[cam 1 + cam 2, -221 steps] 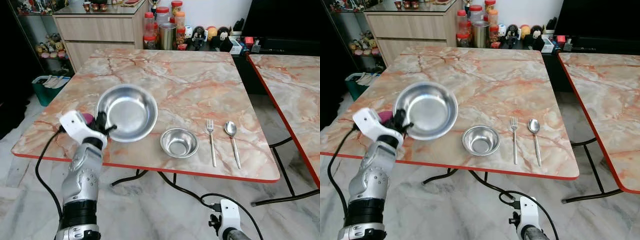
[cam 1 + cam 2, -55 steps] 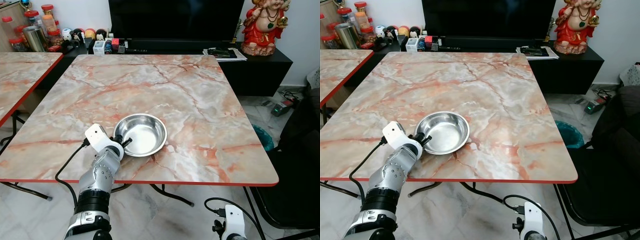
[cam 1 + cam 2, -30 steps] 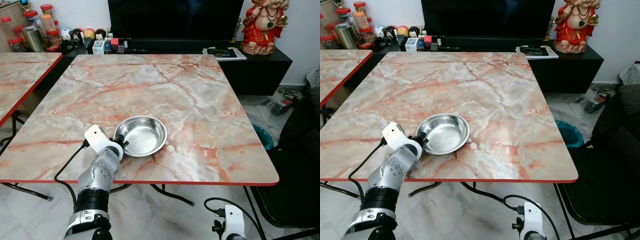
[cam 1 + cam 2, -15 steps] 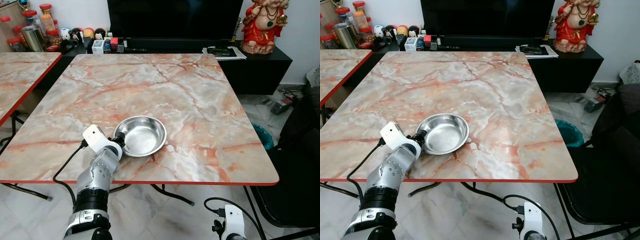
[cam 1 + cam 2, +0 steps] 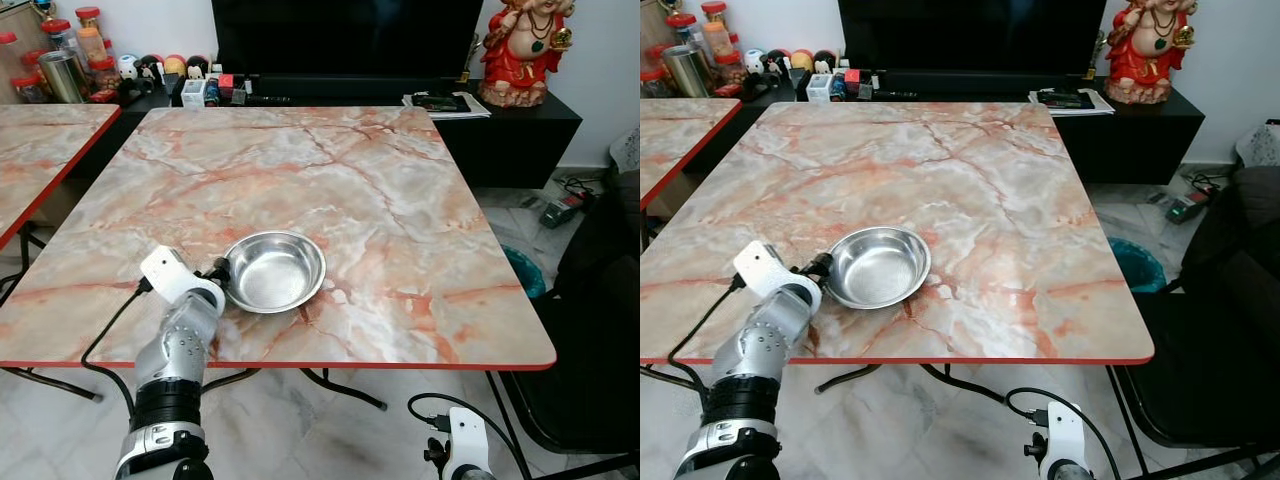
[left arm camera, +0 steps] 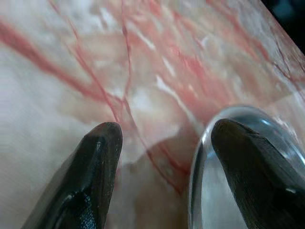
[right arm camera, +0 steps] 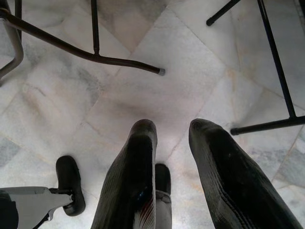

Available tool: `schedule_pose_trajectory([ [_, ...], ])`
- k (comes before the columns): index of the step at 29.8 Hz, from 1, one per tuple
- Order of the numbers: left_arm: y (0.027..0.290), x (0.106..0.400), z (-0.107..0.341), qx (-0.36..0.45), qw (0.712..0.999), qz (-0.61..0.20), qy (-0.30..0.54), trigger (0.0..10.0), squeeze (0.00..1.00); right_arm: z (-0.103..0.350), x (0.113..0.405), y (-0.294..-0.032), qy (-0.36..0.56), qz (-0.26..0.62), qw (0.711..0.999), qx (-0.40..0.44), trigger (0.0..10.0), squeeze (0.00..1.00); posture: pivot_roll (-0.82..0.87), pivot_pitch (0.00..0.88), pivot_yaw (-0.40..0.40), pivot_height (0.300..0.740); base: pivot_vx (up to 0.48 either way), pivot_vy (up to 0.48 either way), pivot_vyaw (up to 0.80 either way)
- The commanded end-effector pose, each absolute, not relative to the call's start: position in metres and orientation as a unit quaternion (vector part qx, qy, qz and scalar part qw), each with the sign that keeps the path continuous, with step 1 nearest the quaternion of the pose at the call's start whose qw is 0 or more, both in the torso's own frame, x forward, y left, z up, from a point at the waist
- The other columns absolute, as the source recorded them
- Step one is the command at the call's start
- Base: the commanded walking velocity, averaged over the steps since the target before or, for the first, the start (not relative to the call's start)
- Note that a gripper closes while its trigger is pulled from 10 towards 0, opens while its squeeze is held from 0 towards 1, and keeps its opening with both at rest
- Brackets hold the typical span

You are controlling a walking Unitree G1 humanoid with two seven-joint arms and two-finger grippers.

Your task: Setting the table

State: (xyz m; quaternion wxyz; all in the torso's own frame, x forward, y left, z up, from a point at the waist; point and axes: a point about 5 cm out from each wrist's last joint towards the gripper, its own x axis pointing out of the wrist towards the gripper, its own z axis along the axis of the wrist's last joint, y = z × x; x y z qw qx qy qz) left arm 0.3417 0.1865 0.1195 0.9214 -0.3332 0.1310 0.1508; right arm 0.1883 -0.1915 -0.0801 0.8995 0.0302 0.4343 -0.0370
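A shiny steel bowl rests flat on the pink marble table, near its front left. My left gripper sits at the bowl's left rim, low over the tabletop. In the left wrist view the gripper is open: its fingers are spread wide, and the bowl's rim lies between them, close to one finger, with no grip on it. My right gripper hangs idle below table height over the marble floor, its fingers slightly apart and empty.
A second marble table stands to the left. Behind the table are a black TV cabinet, a red statue and jars. A black chair and a teal bin are on the right. Table legs cross the floor.
My left gripper has opened off the bowl's rim and drawn back a little to the left. The bowl stays on the table. The camera shifted slightly.
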Motion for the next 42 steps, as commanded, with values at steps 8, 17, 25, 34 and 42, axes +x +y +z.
schedule_pose_trajectory([
  [8,0.209,0.335,0.128,-0.305,0.932,0.171,0.09,10.0,0.0,-0.078,0.192,-0.193,0.434,-0.034,0.9,0.025,10.0,0.0,0.01,0.0,-0.017,0.74,0.0,0.0,0.0],
  [17,0.235,0.328,0.152,-0.298,0.936,0.186,-0.021,10.0,0.0,-0.079,0.191,-0.193,0.434,-0.034,0.9,0.025,10.0,0.0,0.02,0.0,-0.014,0.74,0.0,0.0,0.0],
  [25,0.254,0.317,0.155,-0.186,0.954,0.227,-0.061,10.0,0.0,-0.079,0.19,-0.191,0.435,-0.031,0.899,0.024,10.0,0.0,0.02,0.0,-0.003,0.74,0.0,0.0,0.0],
  [34,0.309,0.288,0.138,0.04,0.941,0.334,-0.044,10.0,0.0,-0.08,0.189,-0.19,0.437,-0.029,0.899,0.023,10.0,0.0,0.03,0.0,-0.004,0.74,0.0,0.0,0.0],
  [42,0.354,0.247,0.111,0.151,0.892,0.426,0.016,10.0,0.0,-0.08,0.188,-0.191,0.437,-0.032,0.899,0.024,10.0,0.0,0.04,0.0,-0.012,0.74,0.0,0.0,0.0],
])
